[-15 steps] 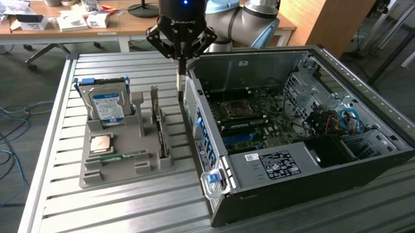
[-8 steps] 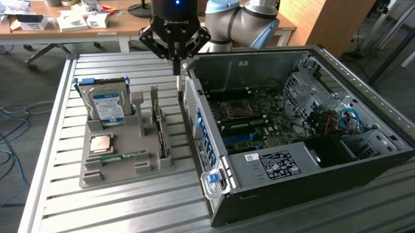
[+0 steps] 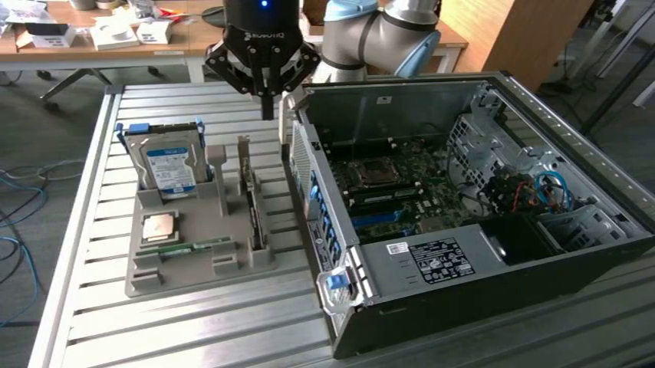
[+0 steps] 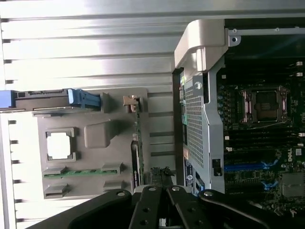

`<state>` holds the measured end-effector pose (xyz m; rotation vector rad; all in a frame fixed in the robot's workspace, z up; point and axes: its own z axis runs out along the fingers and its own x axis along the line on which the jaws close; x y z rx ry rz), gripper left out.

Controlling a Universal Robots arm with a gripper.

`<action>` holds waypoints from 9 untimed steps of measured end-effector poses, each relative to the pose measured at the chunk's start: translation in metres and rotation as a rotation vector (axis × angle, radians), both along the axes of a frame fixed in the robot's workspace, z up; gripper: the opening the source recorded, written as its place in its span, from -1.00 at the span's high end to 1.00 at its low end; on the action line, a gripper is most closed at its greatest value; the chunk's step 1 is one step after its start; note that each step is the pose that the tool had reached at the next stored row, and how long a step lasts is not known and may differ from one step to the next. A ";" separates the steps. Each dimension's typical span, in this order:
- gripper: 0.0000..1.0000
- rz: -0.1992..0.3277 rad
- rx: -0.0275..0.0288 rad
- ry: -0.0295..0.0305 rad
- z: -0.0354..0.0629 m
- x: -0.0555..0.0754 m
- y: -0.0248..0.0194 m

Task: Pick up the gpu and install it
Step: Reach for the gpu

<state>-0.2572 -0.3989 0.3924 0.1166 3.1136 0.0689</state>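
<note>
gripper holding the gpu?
No, the gpu stands on edge in the tray, and the shut gripper hangs apart from it, empty.

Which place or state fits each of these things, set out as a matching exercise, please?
1. hard drive
2. gpu
3. memory stick
4. tool

A. shut, above the table
B. on edge in the holder, on the side nearest the computer case
C. upright in the holder, blue-and-white label
D. lying flat in the holder

Pairs: 1-C, 2-B, 3-D, 4-A
</note>
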 end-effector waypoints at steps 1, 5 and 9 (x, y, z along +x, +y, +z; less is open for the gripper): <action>0.79 0.000 0.0000 0.0000 0.0000 -0.002 0.0000; 0.79 0.000 0.0000 0.0000 -0.0001 -0.007 0.0000; 0.79 0.000 0.0000 -0.0001 -0.0002 -0.012 0.0000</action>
